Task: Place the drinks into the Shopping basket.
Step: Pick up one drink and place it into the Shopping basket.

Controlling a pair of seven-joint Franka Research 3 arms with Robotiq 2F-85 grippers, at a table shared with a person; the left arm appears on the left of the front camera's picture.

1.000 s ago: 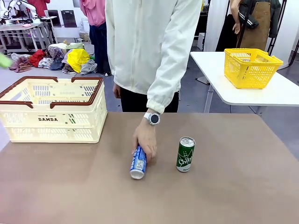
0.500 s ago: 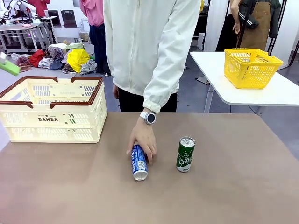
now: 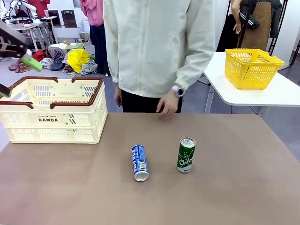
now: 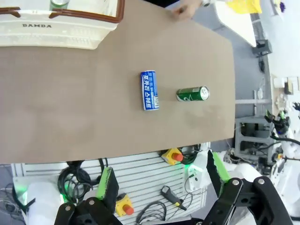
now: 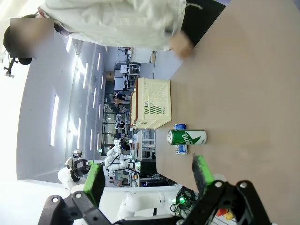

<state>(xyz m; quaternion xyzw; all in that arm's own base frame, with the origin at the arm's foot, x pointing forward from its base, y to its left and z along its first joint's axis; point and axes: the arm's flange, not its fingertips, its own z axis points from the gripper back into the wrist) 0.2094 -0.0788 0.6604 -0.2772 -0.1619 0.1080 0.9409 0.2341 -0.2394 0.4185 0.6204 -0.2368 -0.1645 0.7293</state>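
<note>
One green can (image 3: 186,155) reads "Chils"; basket (image 3: 28,132) "DAMDA".

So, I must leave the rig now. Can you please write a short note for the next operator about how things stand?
Left claw: open, empty, up in the air by the Shopping basket.
Right claw: open, empty, held high off the table.
Drinks: the blue can lies on its side mid-table. The green can stands upright beside it, on the robot's right, not touching it.
The person's hand is at the far table edge, off both cans.
Done: neither of these two cans is in the basket yet.
Left: pick up each can and place it in the basket at the table's far left.
</note>
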